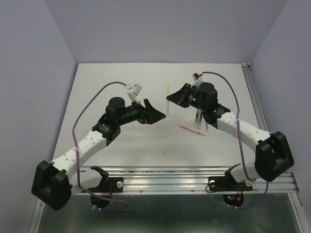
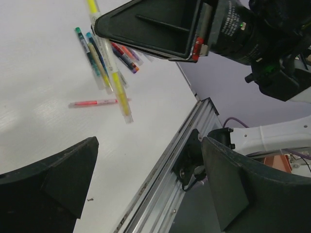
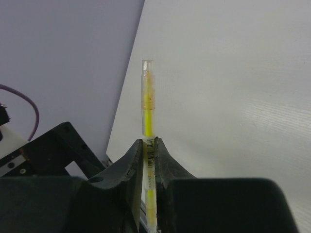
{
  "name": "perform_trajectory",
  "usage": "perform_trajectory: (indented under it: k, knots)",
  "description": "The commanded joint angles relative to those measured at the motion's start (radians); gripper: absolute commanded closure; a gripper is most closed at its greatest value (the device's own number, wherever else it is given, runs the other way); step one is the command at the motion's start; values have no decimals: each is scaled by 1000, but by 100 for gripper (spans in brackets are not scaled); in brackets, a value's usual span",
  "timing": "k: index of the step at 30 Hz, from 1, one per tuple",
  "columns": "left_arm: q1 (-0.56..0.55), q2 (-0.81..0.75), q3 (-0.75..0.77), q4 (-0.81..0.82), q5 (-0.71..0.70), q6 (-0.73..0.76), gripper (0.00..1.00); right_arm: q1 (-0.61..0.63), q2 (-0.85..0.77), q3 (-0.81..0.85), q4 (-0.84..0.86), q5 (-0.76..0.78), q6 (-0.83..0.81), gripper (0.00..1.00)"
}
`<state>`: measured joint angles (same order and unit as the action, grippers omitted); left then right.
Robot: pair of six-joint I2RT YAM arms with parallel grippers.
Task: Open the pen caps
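Right pincer (image 3: 149,148) pinches yellow pen (image 3: 148,124), cap (image 3: 147,85) jutting clear at frame centre, likely offered for spread left pincer (image 2: 148,177) to pull

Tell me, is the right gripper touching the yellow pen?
Touching. Right wrist view shows the yellow pen pinched between the right gripper's jaws.

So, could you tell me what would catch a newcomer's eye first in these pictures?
A thin yellow plastic pen stands upright, pinched in the right end effector, its pale translucent cap on top. The left end effector gapes open facing it. A scatter of coloured pens lies on the white table nearby.
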<state>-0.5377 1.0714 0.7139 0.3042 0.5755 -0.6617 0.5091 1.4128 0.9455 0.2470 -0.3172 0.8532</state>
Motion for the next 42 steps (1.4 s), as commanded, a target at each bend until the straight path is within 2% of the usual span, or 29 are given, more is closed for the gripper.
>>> perform_trajectory:
  k: [1,11,15,22,28,33,42]
  knots:
    - [-27,45,61,115,23,-12,1,14,-81,-24,104,7,70,99]
    - [-53,137,105,193,43,-38,8,28,-92,7,40,33,89,99]
    - [-57,148,99,204,46,-41,13,34,-81,-5,80,44,124,99]
    - [-57,159,94,220,47,-52,14,48,-61,-8,135,55,187,99]
    - [-57,165,98,242,61,-53,25,63,-43,1,124,47,191,99]
    - [-59,163,82,259,84,-62,48,65,-31,-4,136,62,205,99]
    - [-59,140,39,265,80,-79,48,66,-40,-22,159,150,221,99]
